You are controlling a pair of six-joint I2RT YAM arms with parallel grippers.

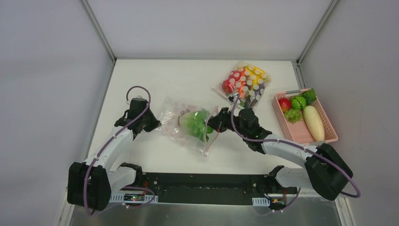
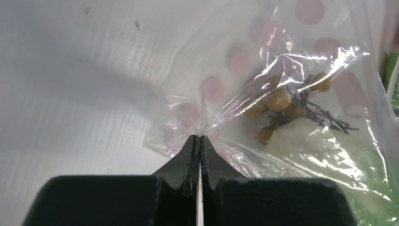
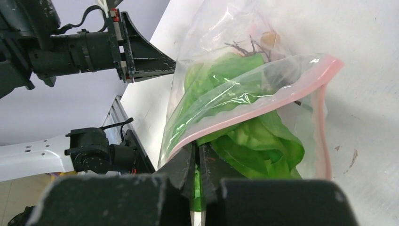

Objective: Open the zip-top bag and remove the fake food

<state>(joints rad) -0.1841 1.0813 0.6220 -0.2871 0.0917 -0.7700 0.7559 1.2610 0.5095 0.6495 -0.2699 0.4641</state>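
Two arms reach from the near edge of the white table (image 1: pixel 155 75) to one zip-top bag (image 1: pixel 175 128), which lies mid-table a little left of centre. The left gripper (image 2: pixel 198 139) is clenched on the bag's left corner, its two black fingers pinching the crinkled clear film into a pucker. The right gripper (image 3: pixel 197 149) is clamped on the lettuce just under the soft pink zip strip (image 3: pixel 263 109) at the bag's right edge, where the mouth gapes. Inside is one glossy, ruffled green lettuce (image 3: pixel 256 143). Only the right wrist view shows it bulging out beneath the strip. The left wrist view shows the pale pink dots on the film and a small cluster of round tan beads (image 2: pixel 277 100) on dark wiry stems. To the right stands one pink slotted plastic basket (image 1: pixel 330 137). It holds five pieces: a red apple (image 1: pixel 284 104), a round green fruit (image 1: pixel 298 102), a bunch of grapes (image 1: pixel 292 115), a long smooth white radish (image 1: pixel 314 122) and a leafy green piece (image 1: pixel 309 95). Farther back, seen from overhead only, lies a second clear bag (image 1: pixel 247 81), white-dotted and filled with red, orange, yellow and purple items.
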